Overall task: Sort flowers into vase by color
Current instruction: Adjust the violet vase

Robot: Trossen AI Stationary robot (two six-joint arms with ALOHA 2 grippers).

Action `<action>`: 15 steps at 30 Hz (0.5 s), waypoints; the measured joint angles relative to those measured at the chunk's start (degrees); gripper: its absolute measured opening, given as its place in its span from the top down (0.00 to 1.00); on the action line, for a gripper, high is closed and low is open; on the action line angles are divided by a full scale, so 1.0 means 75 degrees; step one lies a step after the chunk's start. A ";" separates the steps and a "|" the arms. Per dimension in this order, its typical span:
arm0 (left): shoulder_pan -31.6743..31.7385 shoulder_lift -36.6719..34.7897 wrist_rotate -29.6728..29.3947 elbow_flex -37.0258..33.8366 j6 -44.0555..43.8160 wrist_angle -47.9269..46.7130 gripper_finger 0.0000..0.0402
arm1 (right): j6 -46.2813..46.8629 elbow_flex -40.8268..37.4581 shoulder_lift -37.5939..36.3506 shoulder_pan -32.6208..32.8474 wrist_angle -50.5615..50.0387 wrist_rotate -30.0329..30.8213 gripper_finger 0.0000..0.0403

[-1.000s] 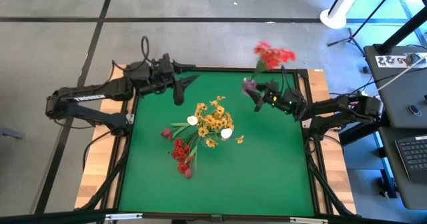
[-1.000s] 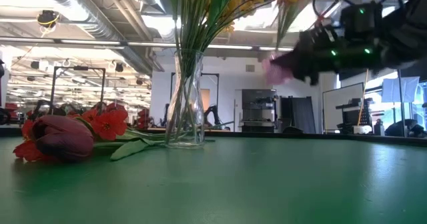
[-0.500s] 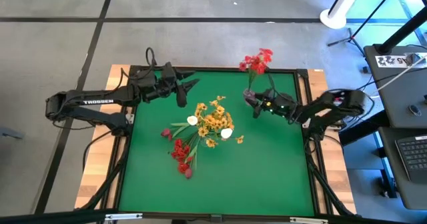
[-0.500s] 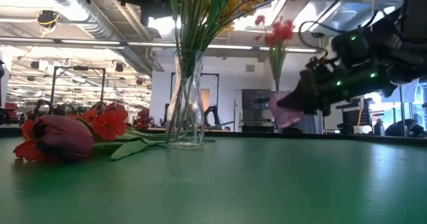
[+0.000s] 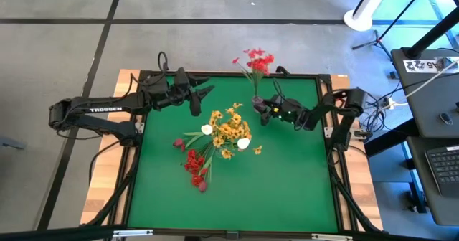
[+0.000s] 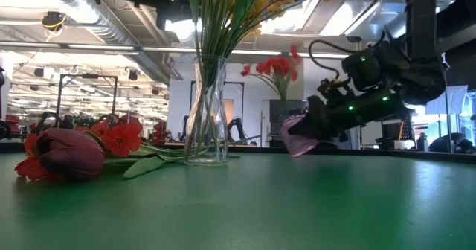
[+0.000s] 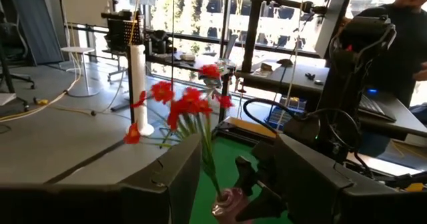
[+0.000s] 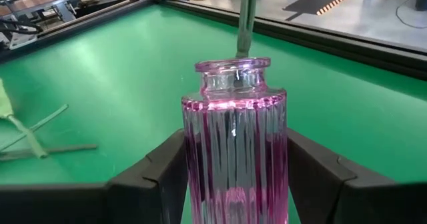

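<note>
Gripping pink vase point(image 8: 233, 144) | right claw point(image 5: 267, 112) pinches it | red flowers point(image 5: 256, 59) inside

1. The right gripper point(image 5: 262, 112) is low over the far right part of the table, its two dark fingers point(image 8: 150, 177) closed on a ribbed pink glass vase point(image 8: 233, 141).
2. The left gripper point(image 5: 195, 97) hovers at the far left edge, fingers apart, holding nothing.
</note>
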 joint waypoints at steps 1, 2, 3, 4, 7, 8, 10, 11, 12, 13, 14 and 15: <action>0.0000 0.0003 0.0000 0.0000 0.0000 -0.0008 0.54 | -0.0009 0.0064 0.0082 0.0002 0.0019 0.0020 0.50; 0.0000 0.0000 0.0000 0.0000 0.0002 -0.0028 0.54 | -0.0040 0.0136 0.0183 0.0002 0.0049 0.0037 0.50; 0.0000 0.0001 0.0000 0.0000 0.0005 -0.0029 0.54 | -0.0076 0.0189 0.0267 0.0002 0.0083 0.0039 0.50; 0.0000 0.0000 0.0000 0.0000 0.0006 -0.0034 0.54 | -0.0094 0.0214 0.0329 0.0002 0.0094 0.0043 0.50; 0.0000 0.0000 0.0000 0.0000 0.0006 -0.0052 0.54 | -0.0095 0.0236 0.0494 0.0002 0.0145 0.0037 0.50; 0.0000 0.0000 0.0000 0.0000 0.0009 -0.0052 0.54 | -0.0095 0.0216 0.0511 0.0002 0.0138 0.0035 0.50; 0.0000 0.0000 -0.0002 0.0000 0.0038 -0.0052 0.54 | -0.0096 0.0166 0.0520 0.0044 0.0121 0.0039 0.50; 0.0000 0.0001 -0.0003 0.0000 0.0044 -0.0052 0.54 | -0.0106 0.0140 0.0520 0.0090 0.0095 0.0065 0.50; 0.0000 0.0000 -0.0003 0.0000 0.0044 -0.0052 0.54 | -0.0143 0.0111 0.0520 0.0151 0.0103 0.0133 0.50; 0.0000 0.0003 -0.0003 0.0000 0.0045 -0.0052 0.54 | -0.0178 0.0082 0.0522 0.0228 0.0106 0.0238 0.50; 0.0000 0.0003 -0.0003 0.0000 0.0050 -0.0052 0.54 | -0.0213 0.0071 0.0523 0.0303 0.0079 0.0344 0.50; 0.0000 0.0000 -0.0003 0.0000 0.0047 -0.0055 0.54 | -0.0257 0.0071 0.0523 0.0380 -0.0028 0.0431 0.50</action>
